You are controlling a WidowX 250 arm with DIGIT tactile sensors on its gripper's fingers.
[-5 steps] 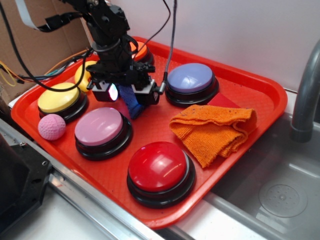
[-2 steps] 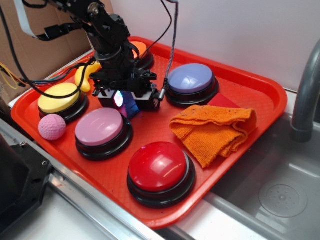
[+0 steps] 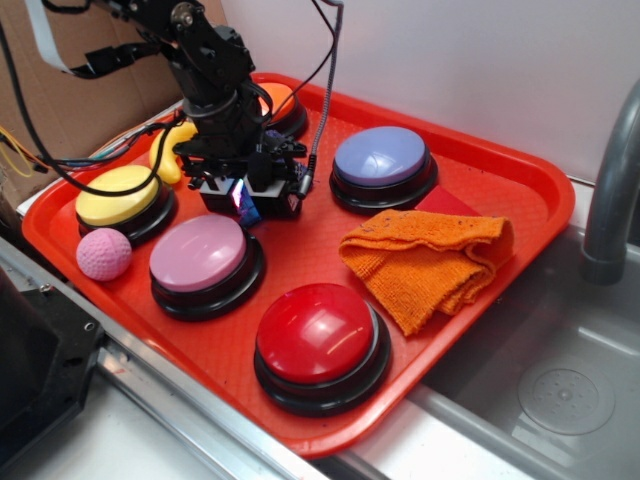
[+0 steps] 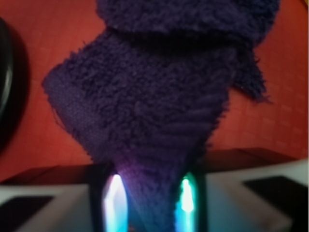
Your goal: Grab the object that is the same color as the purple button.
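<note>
Rag (image 4: 145,111) is being pinched in our gripper (image 3: 246,196), which has dropped lower near the tray's (image 3: 520,175) back edge. Grab is still under way.

We can read no text, label, brand, number or sign in either view, on the tray, the buttons, the cloths or the arm.

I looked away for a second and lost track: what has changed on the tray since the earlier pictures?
The claw has come down toward the tray and shifted slightly left, its fingers closing on the purple rag. A second ago the rag lay plainly below the claw; now the exterior view shows only a sliver. The purple button, orange cloth and the other buttons have not moved.
</note>
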